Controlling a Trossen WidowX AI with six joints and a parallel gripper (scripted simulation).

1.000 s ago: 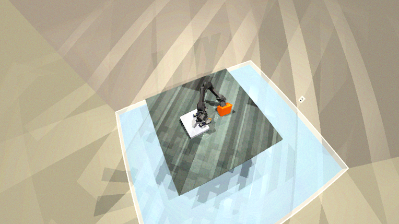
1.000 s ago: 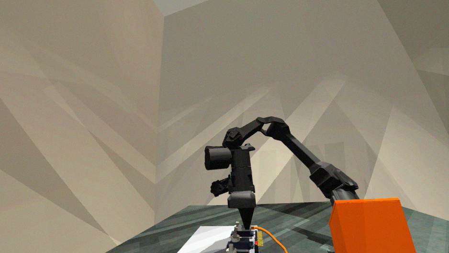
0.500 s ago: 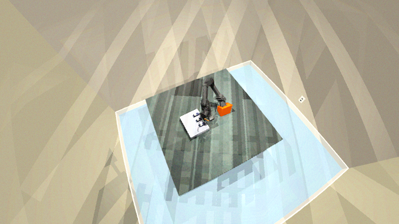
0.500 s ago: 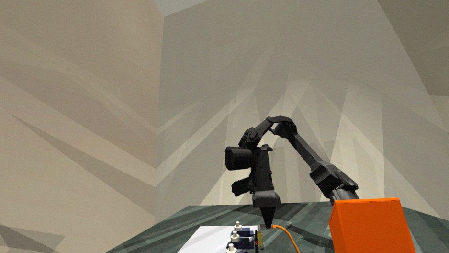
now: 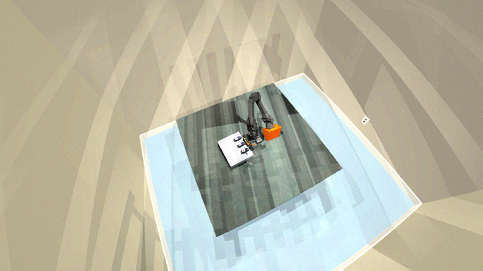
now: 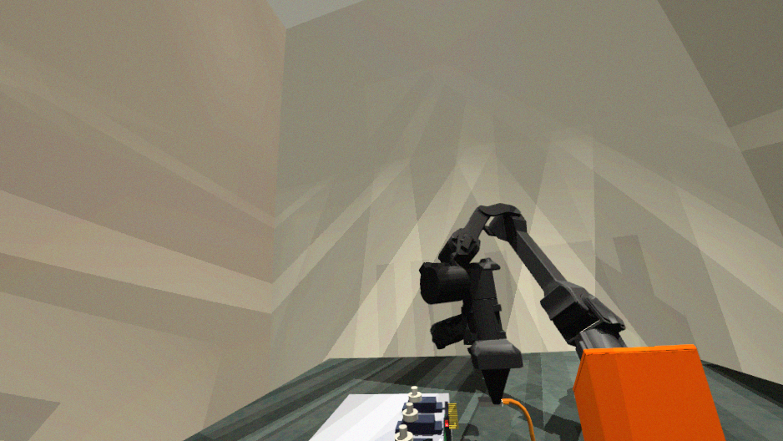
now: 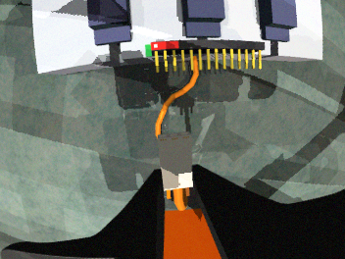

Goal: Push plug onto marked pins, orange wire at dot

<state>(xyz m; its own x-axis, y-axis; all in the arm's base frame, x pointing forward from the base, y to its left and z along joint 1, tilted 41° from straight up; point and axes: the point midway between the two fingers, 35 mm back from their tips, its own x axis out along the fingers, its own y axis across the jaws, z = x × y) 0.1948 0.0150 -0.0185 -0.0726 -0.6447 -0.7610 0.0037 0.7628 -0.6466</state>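
In the wrist view my gripper (image 7: 176,173) (image 6: 496,395) (image 5: 250,139) is shut on the small grey plug (image 7: 176,156), which sits just above the dark table, short of the holder's near edge. The orange wire (image 7: 172,104) (image 6: 520,412) curves from the plug up to the holder. The white holder (image 7: 59,35) (image 6: 361,418) (image 5: 230,156) carries three blue servos (image 6: 419,410). A row of thin yellow pins (image 7: 210,59) (image 6: 452,412) sticks out toward me. A red band (image 7: 165,45) (image 6: 446,423) with a green mark (image 7: 149,53) at its left end marks the leftmost pins. The plug is apart from the pins and slightly right of the band.
An orange box (image 6: 640,394) (image 5: 271,132) stands at the arm's base, to the right of the holder. The dark striped table (image 5: 270,188) (image 7: 274,128) lies on a pale blue floor panel (image 5: 353,190).
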